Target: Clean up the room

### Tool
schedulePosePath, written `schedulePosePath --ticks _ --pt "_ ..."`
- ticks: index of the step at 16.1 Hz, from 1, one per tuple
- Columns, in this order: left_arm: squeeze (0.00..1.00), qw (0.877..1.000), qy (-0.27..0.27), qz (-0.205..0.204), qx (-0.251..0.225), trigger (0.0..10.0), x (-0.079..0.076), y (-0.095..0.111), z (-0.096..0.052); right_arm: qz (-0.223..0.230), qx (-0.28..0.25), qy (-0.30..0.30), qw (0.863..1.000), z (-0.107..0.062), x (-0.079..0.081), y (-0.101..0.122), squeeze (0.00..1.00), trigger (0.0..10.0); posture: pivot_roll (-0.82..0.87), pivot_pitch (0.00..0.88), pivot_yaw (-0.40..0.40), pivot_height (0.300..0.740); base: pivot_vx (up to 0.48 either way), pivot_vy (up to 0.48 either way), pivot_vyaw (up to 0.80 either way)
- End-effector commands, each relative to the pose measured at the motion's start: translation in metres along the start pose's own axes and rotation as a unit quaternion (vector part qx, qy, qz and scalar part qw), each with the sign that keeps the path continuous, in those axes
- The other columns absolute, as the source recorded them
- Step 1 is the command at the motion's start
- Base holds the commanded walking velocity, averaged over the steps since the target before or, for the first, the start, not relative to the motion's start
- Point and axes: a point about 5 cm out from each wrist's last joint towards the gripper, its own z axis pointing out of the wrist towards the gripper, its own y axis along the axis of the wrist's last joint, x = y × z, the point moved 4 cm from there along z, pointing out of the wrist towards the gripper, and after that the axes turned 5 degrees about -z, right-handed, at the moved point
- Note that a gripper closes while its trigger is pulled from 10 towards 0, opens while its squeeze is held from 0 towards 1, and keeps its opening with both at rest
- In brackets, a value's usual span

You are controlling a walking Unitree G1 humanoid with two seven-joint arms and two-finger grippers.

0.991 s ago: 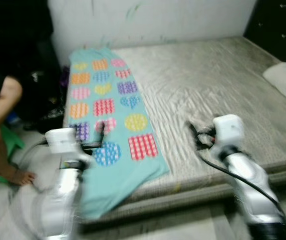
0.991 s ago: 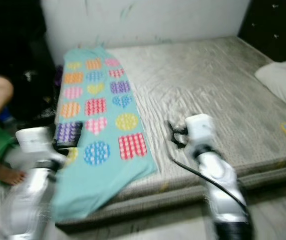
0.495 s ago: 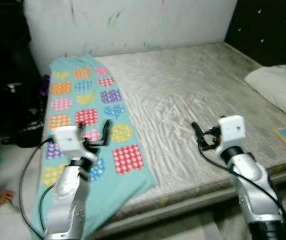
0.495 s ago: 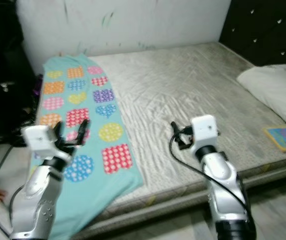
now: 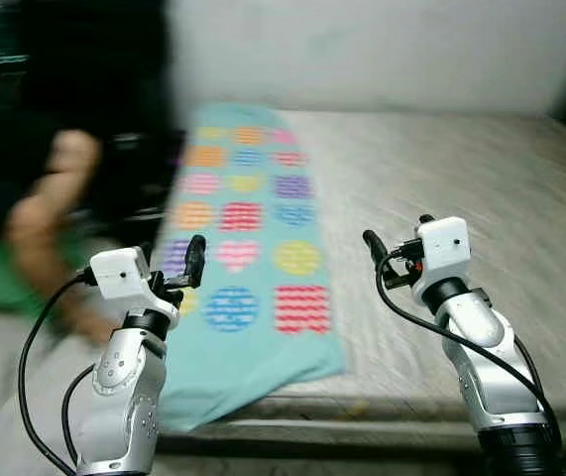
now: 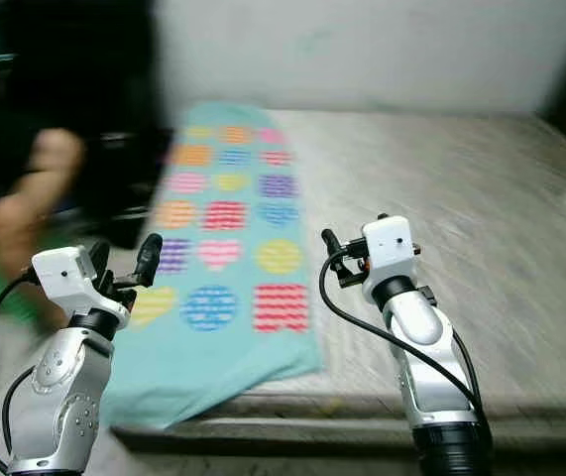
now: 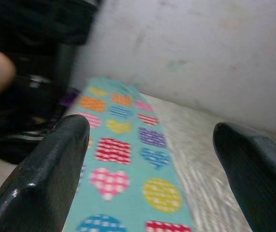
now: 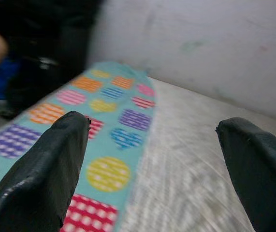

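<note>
On the bed (image 5: 481,188), patterned teal blanket (image 5: 248,228), left gripper (image 7: 152,159) and right gripper (image 8: 152,159) jaws spread, empty.

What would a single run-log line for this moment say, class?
scene: teal patterned blanket on bed | left gripper: open, raised, empty | right gripper: open, raised, empty | person at robot's left
</note>
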Motion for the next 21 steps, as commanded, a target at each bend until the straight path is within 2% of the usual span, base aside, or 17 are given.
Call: schedulePosePath --ticks 1,4,6,10,16,18,21 --pt "0.00 1.000 -0.001 -0.004 0.006 10.0 -0.003 -0.002 0.002 -0.003 0.003 0.005 1.000 0.002 0.001 0.000 0.00 10.0 -0.11 0.006 -0.020 0.740 0.000 0.000 0.00" --pt "0.00 1.000 -0.001 -0.007 0.004 10.0 -0.004 -0.002 -0.003 -0.003 0.006 0.014 1.000 0.004 0.005 -0.003 0.00 10.0 -0.09 0.001 -0.038 0.740 0.000 0.000 0.00" --pt "0.00 1.000 0.012 -0.010 0.009 10.0 0.001 -0.002 -0.006 0.000 0.006 0.013 1.000 0.005 0.006 -0.003 0.00 10.0 -0.09 0.006 -0.031 0.740 0.000 0.000 0.00" --pt "0.00 1.000 0.008 -0.005 0.018 10.0 0.001 -0.004 -0.005 0.019 0.021 0.004 1.000 -0.004 0.006 -0.012 0.00 10.0 -0.09 0.027 -0.030 0.740 0.000 0.000 0.00" --pt "0.00 0.999 0.022 -0.008 0.029 10.0 0.009 -0.007 -0.017 0.026 0.048 0.011 0.998 -0.008 0.014 -0.024 0.00 10.0 -0.07 0.071 -0.047 0.740 0.000 0.000 0.00" --pt "0.00 0.999 0.026 -0.004 0.027 10.0 0.011 -0.004 -0.019 0.026 0.049 0.013 0.998 -0.008 0.015 -0.024 0.00 10.0 -0.07 0.084 -0.043 0.740 0.000 0.384 0.00" --pt "0.00 0.999 0.019 -0.003 0.033 10.0 0.009 -0.004 -0.019 0.024 0.053 0.002 0.998 -0.009 0.010 -0.026 0.00 10.0 -0.07 0.093 -0.031 0.740 0.000 0.480 0.00"
